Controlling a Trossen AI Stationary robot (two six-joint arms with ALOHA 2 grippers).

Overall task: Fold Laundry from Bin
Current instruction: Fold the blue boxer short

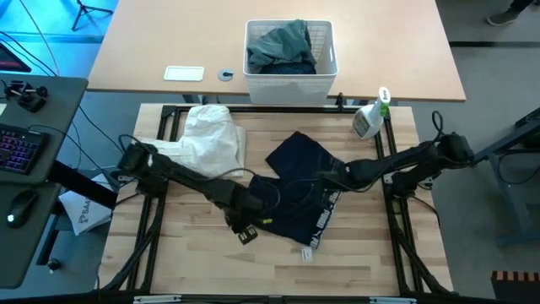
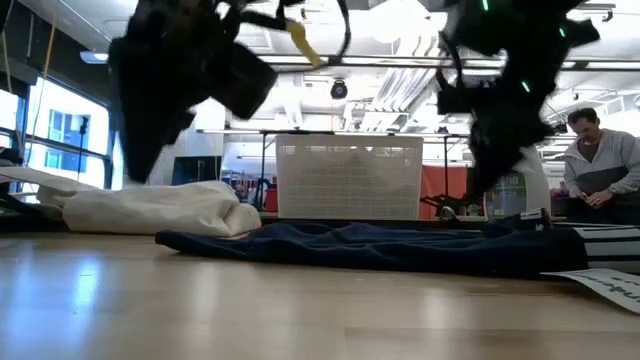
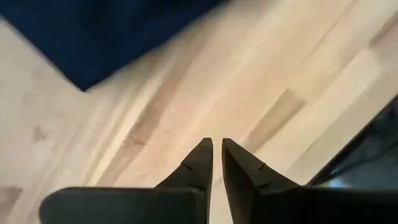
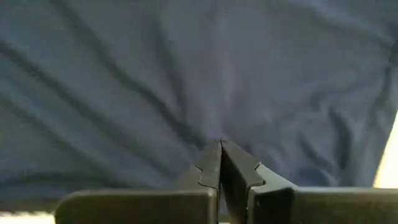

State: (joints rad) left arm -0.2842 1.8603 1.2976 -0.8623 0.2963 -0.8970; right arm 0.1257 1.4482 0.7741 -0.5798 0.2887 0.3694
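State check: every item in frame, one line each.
Bin: upright on the far table, holding grey-green laundry.
Dark garment: spread flat on the table.
White cloth: bunched, beside the dark garment.
Spray bottle: upright at the table edge.
Left claw: shut, empty, above bare wood.
Right claw: shut, over the dark garment.

bench (image 1: 202, 262): pale wood planks inside a dark frame | near centre: navy garment with white Puma lettering (image 1: 299, 190), spread flat | far left part: white cloth (image 1: 211, 139), bunched, apart from navy garment | far right corner: spray bottle (image 1: 369, 118), upright | beyond, on tan desk (image 1: 143, 51): white bin (image 1: 289, 74)
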